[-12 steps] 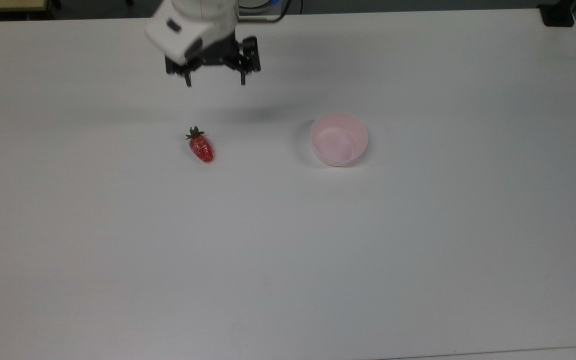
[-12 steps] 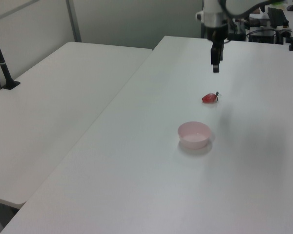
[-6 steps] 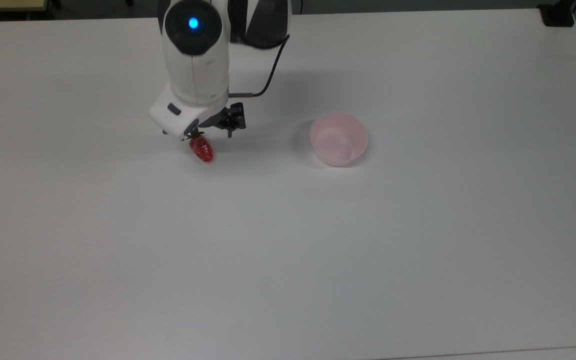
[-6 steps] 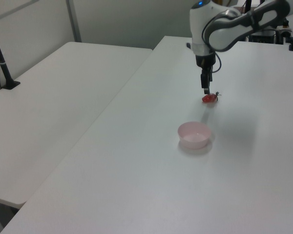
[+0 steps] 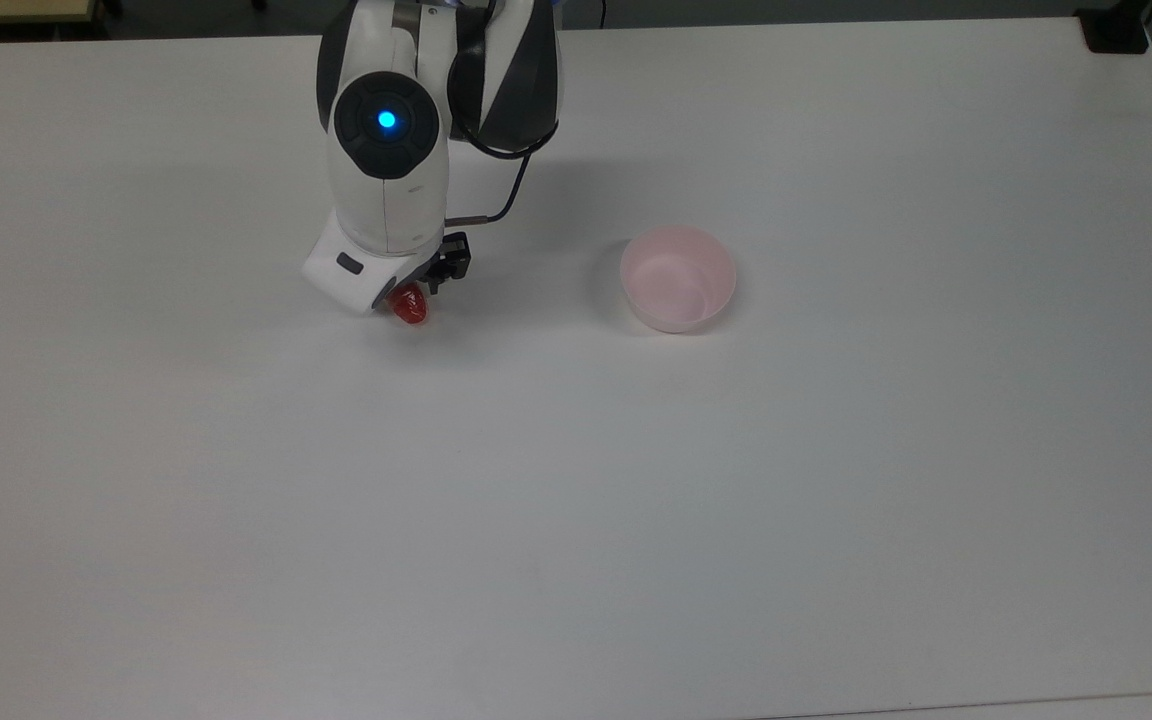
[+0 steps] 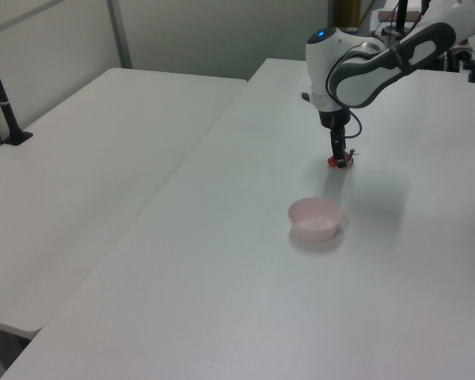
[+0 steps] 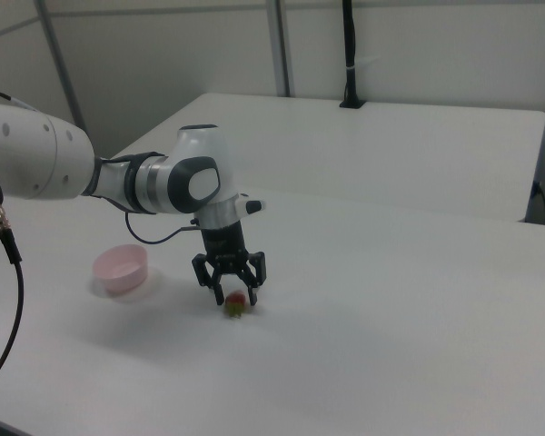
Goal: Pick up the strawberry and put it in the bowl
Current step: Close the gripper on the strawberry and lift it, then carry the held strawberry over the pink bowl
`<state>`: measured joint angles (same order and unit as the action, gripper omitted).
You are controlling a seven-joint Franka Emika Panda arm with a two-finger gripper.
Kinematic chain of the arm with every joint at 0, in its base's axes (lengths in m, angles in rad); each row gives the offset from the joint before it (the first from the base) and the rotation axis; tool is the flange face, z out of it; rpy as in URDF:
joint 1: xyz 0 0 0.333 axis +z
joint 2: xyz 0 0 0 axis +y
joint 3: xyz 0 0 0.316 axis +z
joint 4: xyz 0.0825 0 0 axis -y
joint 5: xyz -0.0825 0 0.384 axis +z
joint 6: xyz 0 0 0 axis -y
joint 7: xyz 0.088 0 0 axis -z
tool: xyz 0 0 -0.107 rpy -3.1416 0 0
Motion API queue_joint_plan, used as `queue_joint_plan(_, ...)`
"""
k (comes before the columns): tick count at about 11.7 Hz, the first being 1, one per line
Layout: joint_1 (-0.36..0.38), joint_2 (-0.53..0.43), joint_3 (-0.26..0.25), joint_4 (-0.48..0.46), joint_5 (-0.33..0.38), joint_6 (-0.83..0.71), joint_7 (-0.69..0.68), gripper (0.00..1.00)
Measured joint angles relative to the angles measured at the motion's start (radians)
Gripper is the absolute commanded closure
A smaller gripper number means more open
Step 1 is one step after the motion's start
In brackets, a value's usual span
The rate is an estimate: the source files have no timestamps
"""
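The white table (image 5: 576, 500) stretches bare across its near part in the top view. Further in sits the pale pink bowl (image 5: 677, 277), upright, nothing in it, well apart from the arm toward the top view's right. In the left view the bowl (image 6: 315, 218) is nearer the camera than the arm; in the right view the bowl (image 7: 121, 268) stands off to the right view's left of it.

The strawberry (image 5: 410, 307) lies on the table, its red tip poking out from under the white wrist housing in the top view. In the right view the strawberry (image 7: 237, 304) rests on the surface straight below the gripper (image 7: 229, 294), whose black fingers are spread wide, one tip either side of the fruit and down close to it; I cannot tell whether either one touches it. In the left view the gripper (image 6: 340, 161) points straight down and hides the middle of the strawberry (image 6: 331, 162), leaving red on both sides.

Behind that, the Franka arm (image 5: 386, 150) reaches in from the far edge of the table, a blue light glowing on its joint cap, a black cable (image 5: 506, 200) looping beside it.
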<state>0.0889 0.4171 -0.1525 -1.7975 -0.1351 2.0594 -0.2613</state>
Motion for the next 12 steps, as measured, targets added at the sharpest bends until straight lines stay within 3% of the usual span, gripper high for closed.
queue_joint_plan(2, 0.0, 0.0, 0.0, -0.007, 0.0, 0.0, -0.013, 0.67)
queue_joint_plan(8, 0.005, -0.025, 0.0, 0.009, 0.0, 0.0, -0.014, 0.67)
queue_joint_plan(10, 0.074, -0.109, -0.041, 0.015, 0.055, -0.041, -0.014, 0.67)
queue_joint_plan(12, 0.213, -0.184, -0.079, 0.011, 0.129, -0.112, 0.008, 0.67)
